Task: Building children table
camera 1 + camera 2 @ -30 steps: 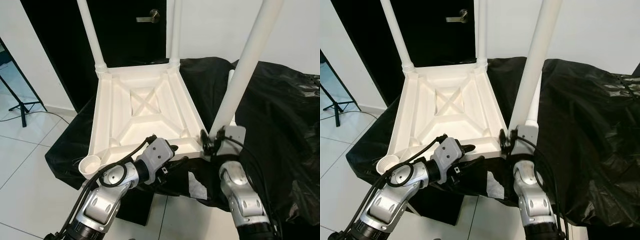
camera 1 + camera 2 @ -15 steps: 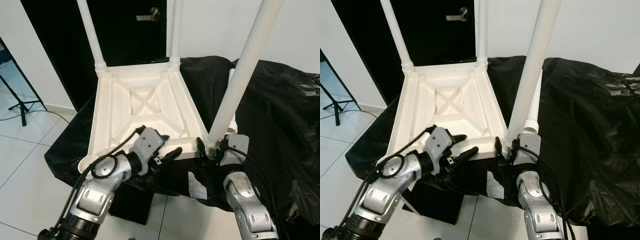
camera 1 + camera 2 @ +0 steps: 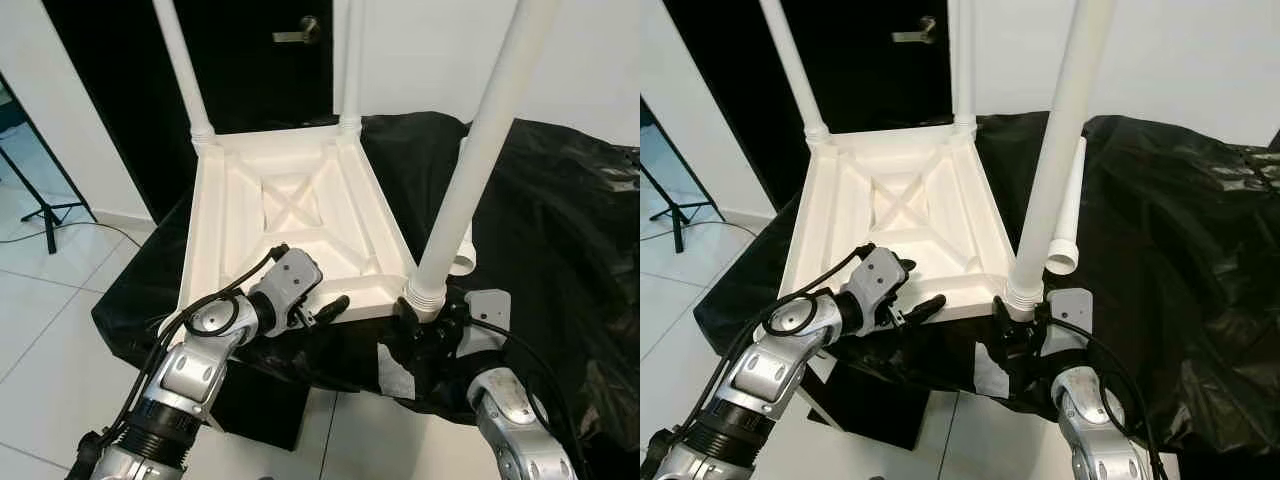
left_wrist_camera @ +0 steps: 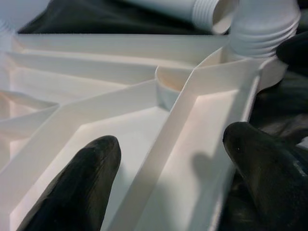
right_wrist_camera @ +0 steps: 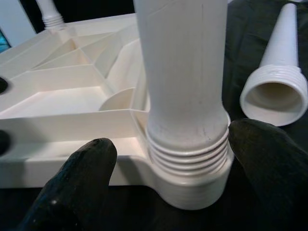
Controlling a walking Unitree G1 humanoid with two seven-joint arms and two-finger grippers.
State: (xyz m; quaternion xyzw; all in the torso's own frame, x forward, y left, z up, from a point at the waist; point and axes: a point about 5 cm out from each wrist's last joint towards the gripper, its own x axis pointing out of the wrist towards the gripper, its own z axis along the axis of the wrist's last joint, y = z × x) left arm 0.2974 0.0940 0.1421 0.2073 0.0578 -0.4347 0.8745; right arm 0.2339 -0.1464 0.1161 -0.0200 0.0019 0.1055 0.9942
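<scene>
Here right gripper (image 5: 166, 159) jaws open, flanking table leg (image 5: 183, 86) base.

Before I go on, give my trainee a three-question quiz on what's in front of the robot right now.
1. True or false: the white tabletop lies upside down on the black-covered surface.
2. How many legs stand in its corner sockets? A) two B) three C) four
3. Fill in: the loose leg lies on the black cover beside the tabletop's near ____ corner.

Key:
1. True; its ribbed underside faces up.
2. B. Two far legs and the near right leg stand upright. The right tool is open around that leg's threaded base, and the left tool is open at the near edge.
3. right.
</scene>
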